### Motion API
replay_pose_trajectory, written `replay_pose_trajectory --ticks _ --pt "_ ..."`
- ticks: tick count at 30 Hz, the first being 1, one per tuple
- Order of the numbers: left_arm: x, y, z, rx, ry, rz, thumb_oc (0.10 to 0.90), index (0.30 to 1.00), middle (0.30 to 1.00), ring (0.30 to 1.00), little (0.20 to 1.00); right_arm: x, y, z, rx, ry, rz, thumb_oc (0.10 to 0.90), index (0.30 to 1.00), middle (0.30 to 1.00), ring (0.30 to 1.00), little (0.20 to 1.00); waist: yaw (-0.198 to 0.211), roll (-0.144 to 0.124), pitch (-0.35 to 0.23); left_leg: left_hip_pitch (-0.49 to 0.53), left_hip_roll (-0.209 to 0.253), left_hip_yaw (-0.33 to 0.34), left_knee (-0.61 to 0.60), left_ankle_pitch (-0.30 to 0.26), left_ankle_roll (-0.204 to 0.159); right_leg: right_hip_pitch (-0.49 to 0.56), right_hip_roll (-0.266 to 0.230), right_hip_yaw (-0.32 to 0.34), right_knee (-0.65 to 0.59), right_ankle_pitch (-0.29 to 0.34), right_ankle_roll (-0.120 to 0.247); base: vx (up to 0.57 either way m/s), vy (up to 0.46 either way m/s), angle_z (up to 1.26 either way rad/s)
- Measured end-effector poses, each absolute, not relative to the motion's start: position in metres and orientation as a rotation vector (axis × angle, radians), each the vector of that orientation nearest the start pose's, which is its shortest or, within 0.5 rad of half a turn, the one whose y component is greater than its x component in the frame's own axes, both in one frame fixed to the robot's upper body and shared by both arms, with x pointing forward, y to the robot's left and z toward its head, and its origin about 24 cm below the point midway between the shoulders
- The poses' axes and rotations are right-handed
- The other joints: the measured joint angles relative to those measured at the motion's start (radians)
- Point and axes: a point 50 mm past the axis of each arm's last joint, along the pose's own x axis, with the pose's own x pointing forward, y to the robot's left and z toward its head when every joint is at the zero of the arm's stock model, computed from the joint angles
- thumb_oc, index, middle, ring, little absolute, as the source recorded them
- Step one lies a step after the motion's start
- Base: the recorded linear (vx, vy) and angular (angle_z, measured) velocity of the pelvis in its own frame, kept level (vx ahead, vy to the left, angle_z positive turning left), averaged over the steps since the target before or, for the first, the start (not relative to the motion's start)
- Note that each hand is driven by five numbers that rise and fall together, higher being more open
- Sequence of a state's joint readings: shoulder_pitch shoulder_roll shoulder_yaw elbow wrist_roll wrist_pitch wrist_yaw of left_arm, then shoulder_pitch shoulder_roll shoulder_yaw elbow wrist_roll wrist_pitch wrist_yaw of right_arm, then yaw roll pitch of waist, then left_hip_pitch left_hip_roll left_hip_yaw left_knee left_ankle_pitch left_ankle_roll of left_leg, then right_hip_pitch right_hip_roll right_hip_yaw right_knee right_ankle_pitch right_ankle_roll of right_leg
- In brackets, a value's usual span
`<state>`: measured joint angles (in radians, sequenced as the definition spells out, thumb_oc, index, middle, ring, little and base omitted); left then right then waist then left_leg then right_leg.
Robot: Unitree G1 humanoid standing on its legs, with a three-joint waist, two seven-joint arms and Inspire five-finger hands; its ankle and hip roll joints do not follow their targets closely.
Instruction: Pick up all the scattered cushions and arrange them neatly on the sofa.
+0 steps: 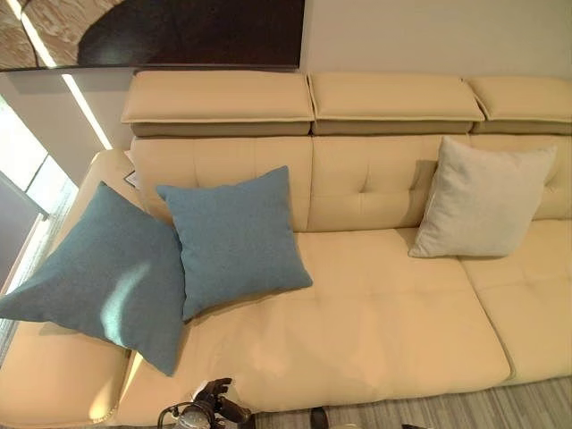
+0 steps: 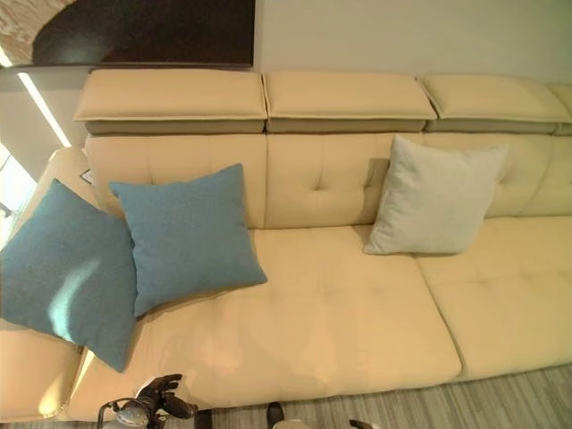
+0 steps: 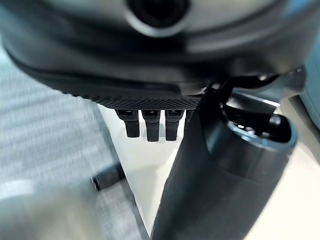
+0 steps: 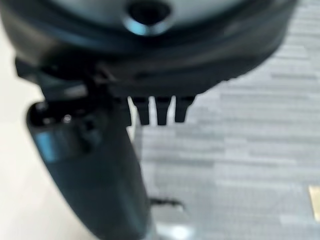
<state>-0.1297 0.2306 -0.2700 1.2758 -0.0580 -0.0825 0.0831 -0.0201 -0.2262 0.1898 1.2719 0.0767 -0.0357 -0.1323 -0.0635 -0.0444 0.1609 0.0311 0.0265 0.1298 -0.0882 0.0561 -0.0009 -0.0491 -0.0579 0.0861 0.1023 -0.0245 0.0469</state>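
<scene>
Two teal cushions rest on the left end of the cream sofa (image 1: 375, 322). The larger teal cushion (image 1: 98, 273) leans over the armrest, and the smaller teal cushion (image 1: 234, 237) stands against the backrest beside it, overlapping its edge. A pale grey cushion (image 1: 481, 198) leans upright against the backrest further right. My left hand (image 3: 147, 125) hangs low by the sofa's front edge, fingers straight and holding nothing; it also shows at the bottom of the left eye view (image 1: 214, 404). My right hand (image 4: 157, 112) hangs over the grey floor, fingers straight and empty.
At least four padded headrests (image 1: 398, 96) top the sofa back. A dark picture (image 1: 179, 31) hangs on the wall behind. Grey striped flooring (image 1: 429, 407) runs along the sofa's front. Bright window light falls at the far left.
</scene>
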Motion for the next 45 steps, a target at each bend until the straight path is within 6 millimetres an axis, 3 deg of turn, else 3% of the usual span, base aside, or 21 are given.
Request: replay_pose_trajectory --ticks 4,5,6,7,8,11,12,16,20,23,26,29,38,43,45 --pt "0.136 0.239 -0.147 0.414 1.069 0.049 0.8 0.9 0.9 0.9 0.9 0.098 -0.227 -0.161 -0.325 1.173 -0.126 0.8 0.9 0.9 0.9 0.9 -0.002 -0.011 0.017 0.036 -0.029 -0.007 0.0 -0.019 0.028 0.006 -0.017 -0.027 0.046 -0.024 0.04 0.1 0.117 -0.04" --pt "0.137 0.241 -0.146 0.417 1.067 0.06 0.8 0.9 0.9 0.9 0.9 0.097 -0.226 -0.161 -0.325 1.179 -0.123 0.8 0.9 0.9 0.9 0.9 -0.003 -0.007 0.023 0.047 -0.024 -0.016 -0.001 -0.023 0.034 0.004 0.008 0.002 0.054 -0.066 0.062 0.06 0.02 0.17" --pt "0.136 0.244 -0.146 0.421 1.069 0.069 0.8 0.9 0.9 0.9 0.9 0.098 -0.226 -0.161 -0.323 1.172 -0.121 0.8 0.9 0.9 0.9 0.9 -0.002 -0.011 0.025 0.05 -0.027 -0.017 -0.001 -0.023 0.034 -0.002 0.028 0.001 0.053 -0.066 0.061 0.09 0.016 0.26" --pt "0.135 0.249 -0.145 0.418 1.07 0.089 0.8 0.9 0.9 0.9 0.9 0.098 -0.226 -0.161 -0.322 1.168 -0.125 0.8 0.9 0.9 0.9 0.9 0.005 -0.026 0.022 0.051 -0.034 -0.031 -0.002 -0.025 0.032 0.003 0.036 -0.016 0.004 -0.036 0.016 0.05 -0.007 0.39" --pt "0.135 0.25 -0.145 0.408 1.066 0.102 0.8 0.9 0.9 0.9 0.9 0.096 -0.228 -0.161 -0.319 1.173 -0.136 0.8 0.9 0.9 0.9 0.9 0.001 -0.025 0.021 0.051 -0.035 -0.051 -0.001 -0.024 0.031 0.027 0.038 -0.025 -0.024 -0.017 -0.001 0.07 -0.025 0.42" --pt "0.132 0.244 -0.145 0.384 1.04 0.111 0.8 0.9 0.9 0.9 0.9 0.099 -0.23 -0.159 -0.307 1.152 -0.151 0.8 0.9 0.9 0.9 0.9 0.01 -0.022 0.022 0.049 -0.026 -0.061 -0.001 -0.025 0.024 0.069 0.052 -0.024 -0.105 0.024 -0.018 0.07 -0.064 0.12" --pt "0.135 0.24 -0.144 0.368 1.017 0.114 0.8 0.9 0.9 0.9 0.9 0.111 -0.23 -0.154 -0.307 1.095 -0.154 0.8 0.9 0.9 0.9 0.9 0.027 -0.022 0.022 0.046 -0.02 -0.059 -0.001 -0.025 0.018 0.079 0.052 -0.033 -0.133 0.039 -0.017 0.07 -0.049 0.0" --pt "0.151 0.229 -0.133 0.298 0.882 0.133 0.8 0.9 0.9 0.9 0.9 0.141 -0.24 -0.134 -0.318 0.918 -0.198 0.8 0.9 0.9 0.9 0.9 0.028 -0.022 0.022 0.03 -0.023 -0.083 -0.001 -0.02 0.009 0.103 0.055 -0.052 -0.193 0.069 -0.026 0.04 -0.049 0.18" --pt "0.176 0.221 -0.098 0.143 0.616 0.22 0.8 0.9 0.9 0.9 0.9 0.185 -0.26 -0.089 -0.343 0.621 -0.272 0.8 0.9 0.9 0.9 0.9 0.036 -0.02 0.023 0.013 -0.015 -0.091 -0.004 -0.016 0.0 0.099 0.057 -0.064 -0.194 0.067 -0.024 0.02 -0.047 0.09" --pt "0.192 0.22 -0.083 0.122 0.53 0.229 0.8 0.9 0.9 0.9 0.9 0.198 -0.268 -0.075 -0.364 0.561 -0.3 0.8 0.9 0.9 0.9 0.9 0.048 -0.019 0.022 -0.001 -0.013 -0.113 -0.002 -0.011 -0.007 0.095 0.062 -0.082 -0.194 0.063 -0.02 -0.04 -0.056 0.2" --pt "0.21 0.217 -0.054 0.087 0.372 0.219 0.8 0.9 0.9 0.9 0.9 0.206 -0.27 -0.067 -0.379 0.517 -0.32 0.8 0.9 0.9 0.9 0.9 0.049 -0.021 0.022 -0.061 -0.023 -0.141 -0.001 0.012 -0.009 0.038 0.058 -0.113 -0.194 0.071 -0.028 -0.08 -0.06 0.28" --pt "0.226 0.216 -0.036 0.083 0.281 0.236 0.8 0.9 0.9 0.9 0.9 0.217 -0.264 -0.061 -0.37 0.483 -0.311 0.8 0.9 0.9 0.9 0.9 0.051 -0.017 0.024 -0.109 -0.023 -0.144 -0.001 0.023 -0.01 -0.008 0.054 -0.115 -0.194 0.082 -0.029 -0.03 -0.042 0.08" --pt "0.259 0.212 -0.005 0.131 0.142 0.335 0.8 0.9 0.9 0.9 0.9 0.241 -0.251 -0.047 -0.37 0.395 -0.328 0.8 0.9 0.9 0.9 0.9 0.048 -0.015 0.037 -0.191 -0.022 -0.142 0.0 0.037 -0.017 -0.091 0.06 -0.113 -0.194 0.093 -0.024 -0.04 -0.046 0.0" --pt "0.307 0.199 0.044 0.17 -0.044 0.345 0.8 0.9 0.9 0.9 0.9 0.283 -0.238 -0.012 -0.356 0.249 -0.329 0.8 0.9 0.9 0.9 0.9 0.041 -0.014 0.06 -0.285 -0.019 -0.139 0.0 0.06 -0.026 -0.185 0.064 -0.109 -0.194 0.118 -0.025 -0.01 -0.017 -0.03" --pt "0.314 0.195 0.053 0.17 -0.072 0.343 0.8 0.9 0.9 0.9 0.9 0.294 -0.233 -0.001 -0.357 0.205 -0.325 0.8 0.9 0.9 0.9 0.9 0.028 -0.014 0.06 -0.296 -0.018 -0.138 0.0 0.06 -0.027 -0.198 0.065 -0.109 -0.194 0.118 -0.025 0.03 -0.012 -0.01"
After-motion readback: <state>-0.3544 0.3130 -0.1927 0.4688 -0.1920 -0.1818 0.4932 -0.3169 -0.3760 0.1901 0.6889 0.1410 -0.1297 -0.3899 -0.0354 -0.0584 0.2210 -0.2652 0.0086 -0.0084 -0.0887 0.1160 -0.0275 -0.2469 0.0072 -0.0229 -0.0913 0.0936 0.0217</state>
